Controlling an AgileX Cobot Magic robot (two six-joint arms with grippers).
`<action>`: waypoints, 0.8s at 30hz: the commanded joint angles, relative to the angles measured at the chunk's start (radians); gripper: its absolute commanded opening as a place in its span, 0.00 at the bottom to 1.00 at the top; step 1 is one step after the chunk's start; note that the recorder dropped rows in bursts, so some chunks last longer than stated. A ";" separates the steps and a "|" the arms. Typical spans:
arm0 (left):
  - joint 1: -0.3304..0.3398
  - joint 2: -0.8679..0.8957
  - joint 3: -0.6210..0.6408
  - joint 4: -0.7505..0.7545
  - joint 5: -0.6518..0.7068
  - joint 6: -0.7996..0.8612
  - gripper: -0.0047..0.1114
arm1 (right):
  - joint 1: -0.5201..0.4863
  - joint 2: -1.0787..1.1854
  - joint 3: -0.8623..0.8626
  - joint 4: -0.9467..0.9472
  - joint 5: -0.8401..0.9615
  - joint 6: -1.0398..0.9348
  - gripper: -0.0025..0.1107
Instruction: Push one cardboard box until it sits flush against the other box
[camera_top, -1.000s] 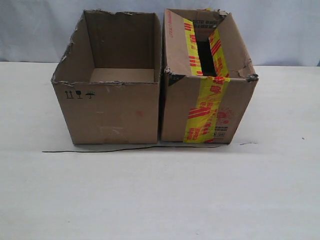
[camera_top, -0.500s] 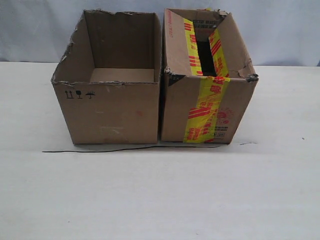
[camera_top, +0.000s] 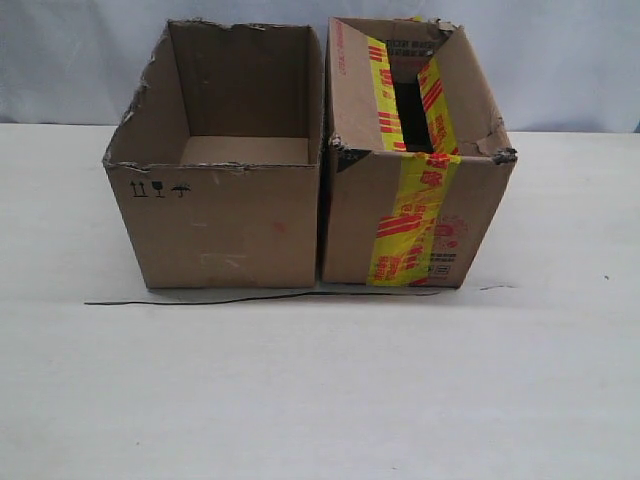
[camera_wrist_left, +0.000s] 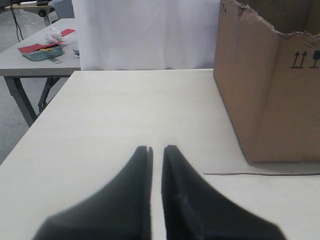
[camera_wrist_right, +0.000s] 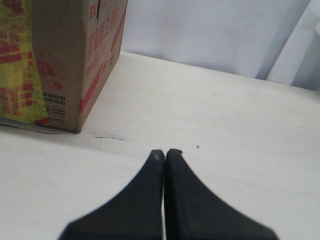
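Nothing has shifted: cardboard box (camera_top: 415, 215) sits at 3 o'clock of the other box (camera_top: 225, 230), upper edges touching. We see the other box's bare floor; the taped box's inside is too dark to tell. Left gripper (camera_wrist_left: 156, 148) nearly together, right gripper (camera_wrist_right: 165, 152) together.

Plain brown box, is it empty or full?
Empty, as far as visible: the plain brown box is open on top, showing only bare floor.

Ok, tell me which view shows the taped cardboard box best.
The exterior view: the whole cardboard box shows there, with its top, yellow-and-red tape and dented corner. The right wrist view catches only one lower corner with tape and red print. The left wrist view shows none of it, just the other box.
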 joint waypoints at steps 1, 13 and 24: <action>-0.008 -0.001 0.002 -0.009 -0.012 -0.004 0.04 | -0.007 -0.004 0.009 -0.004 -0.010 0.012 0.02; -0.008 -0.001 0.002 -0.009 -0.012 -0.004 0.04 | -0.007 -0.004 0.009 -0.011 -0.010 0.016 0.02; -0.008 -0.001 0.002 -0.009 -0.012 -0.004 0.04 | 0.005 -0.004 0.009 -0.041 -0.010 0.044 0.02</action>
